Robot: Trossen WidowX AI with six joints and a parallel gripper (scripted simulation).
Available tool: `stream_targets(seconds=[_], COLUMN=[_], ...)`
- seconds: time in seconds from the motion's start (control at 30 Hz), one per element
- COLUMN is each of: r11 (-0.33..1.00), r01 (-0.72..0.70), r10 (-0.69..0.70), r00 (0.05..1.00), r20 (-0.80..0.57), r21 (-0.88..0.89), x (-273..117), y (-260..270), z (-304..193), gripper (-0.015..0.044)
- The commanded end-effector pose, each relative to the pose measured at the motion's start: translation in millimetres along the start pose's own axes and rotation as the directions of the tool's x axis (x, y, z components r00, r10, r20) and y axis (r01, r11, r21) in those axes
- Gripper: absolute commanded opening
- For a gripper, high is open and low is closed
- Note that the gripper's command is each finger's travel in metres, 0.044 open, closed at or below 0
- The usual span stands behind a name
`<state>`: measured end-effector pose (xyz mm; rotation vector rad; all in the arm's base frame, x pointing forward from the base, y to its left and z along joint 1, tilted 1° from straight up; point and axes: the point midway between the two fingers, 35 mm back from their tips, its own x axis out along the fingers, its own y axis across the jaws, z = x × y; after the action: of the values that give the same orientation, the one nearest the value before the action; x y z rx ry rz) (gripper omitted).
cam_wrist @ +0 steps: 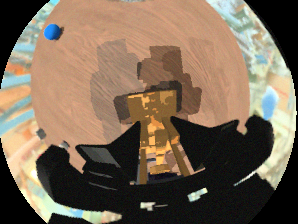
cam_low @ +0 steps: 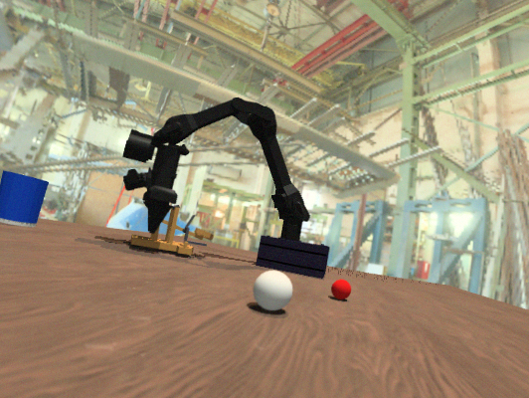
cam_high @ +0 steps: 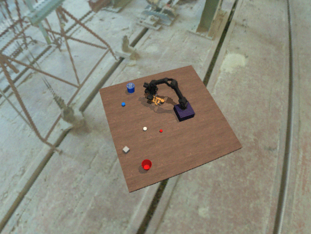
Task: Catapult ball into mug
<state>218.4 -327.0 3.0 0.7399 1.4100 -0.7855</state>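
Observation:
The orange-yellow catapult (cam_high: pixel 158 100) (cam_low: pixel 164 244) (cam_wrist: pixel 152 104) stands upright at the table's back part, between the arm's base and the blue mug. My gripper (cam_high: pixel 151 98) (cam_low: pixel 153 230) (cam_wrist: pixel 155 121) points down and is shut on the catapult's frame, one finger on each side. Whether the catapult's base touches the table is hard to tell. No ball shows in the catapult; its cup is partly hidden. The blue mug (cam_high: pixel 131 89) (cam_low: pixel 22 198) stands upright near the back left edge. A white ball (cam_high: pixel 145 128) (cam_low: pixel 272 291), a red ball (cam_high: pixel 161 131) (cam_low: pixel 341 290) and a blue ball (cam_high: pixel 123 104) (cam_wrist: pixel 52 32) lie on the table.
The arm's dark purple base block (cam_high: pixel 183 112) (cam_low: pixel 292 257) stands to the catapult's right in the top and exterior views. A red cup (cam_high: pixel 147 164) stands near the front left corner of the table, with a light grey cube (cam_high: pixel 125 149) behind it near the left edge.

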Motion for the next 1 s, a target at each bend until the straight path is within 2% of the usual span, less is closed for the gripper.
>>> stream_targets(seconds=[0.0,0.23,0.67,0.77,0.8,0.9,0.97], r11=[1.000,1.000,1.000,1.000,1.000,1.000,1.000], r01=[-0.002,0.000,0.000,0.000,0.000,0.001,0.001], r10=[0.002,0.000,0.000,0.000,0.000,-0.001,-0.001], r00=[1.000,1.000,1.000,1.000,1.000,1.000,1.000], r20=[0.002,0.000,0.000,0.000,0.000,-0.001,-0.001], r21=[0.000,0.000,0.000,0.000,0.000,0.000,0.000], x=[4.7,3.3,3.3,-20.1,-37.3,-85.9,-96.7], y=[0.4,0.0,0.0,0.0,-0.1,-0.2,-0.3], z=[-0.2,-0.2,-0.2,1.9,2.4,-1.4,-3.2], gripper=[0.0000,0.0000,0.0341,0.0420,0.0440,0.0440,0.0440])
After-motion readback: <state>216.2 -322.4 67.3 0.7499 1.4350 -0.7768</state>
